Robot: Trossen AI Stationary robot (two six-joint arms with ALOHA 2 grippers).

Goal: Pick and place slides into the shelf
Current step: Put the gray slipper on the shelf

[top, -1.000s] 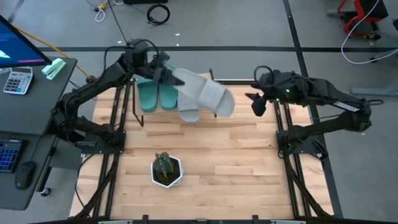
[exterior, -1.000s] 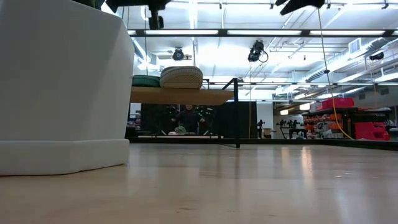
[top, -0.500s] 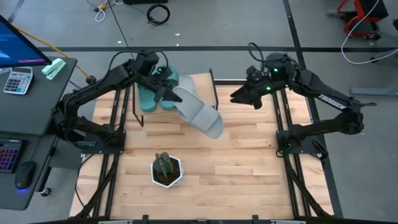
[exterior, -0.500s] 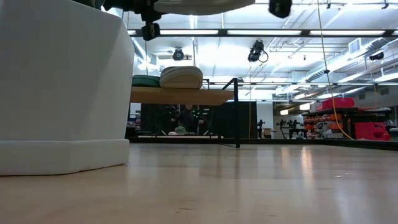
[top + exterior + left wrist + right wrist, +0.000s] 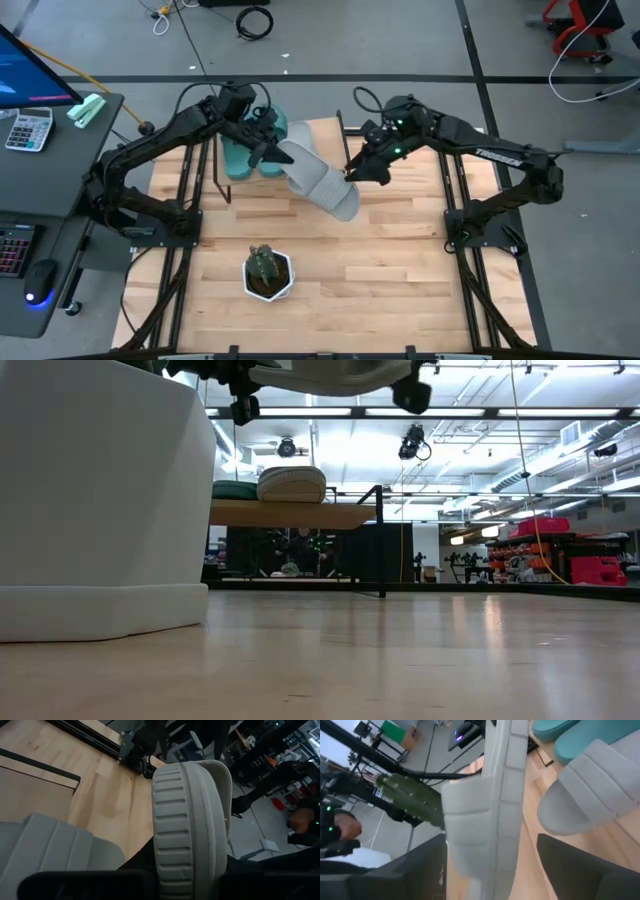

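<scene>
The held grey slide [image 5: 190, 827] looked like matt soft rubber, its sole edge ribbed. The 2 teal slides [image 5: 250, 150] were equally matt. The shelf [image 5: 290, 515] had a smooth pale wood board on thin black metal legs. The tabletop [image 5: 390, 250] at lower right was light wood with a slight sheen.

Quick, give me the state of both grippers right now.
Left gripper: shut on the grey slide, held in the air in front of the shelf.
Right gripper: at the slide's other end; open.
</scene>
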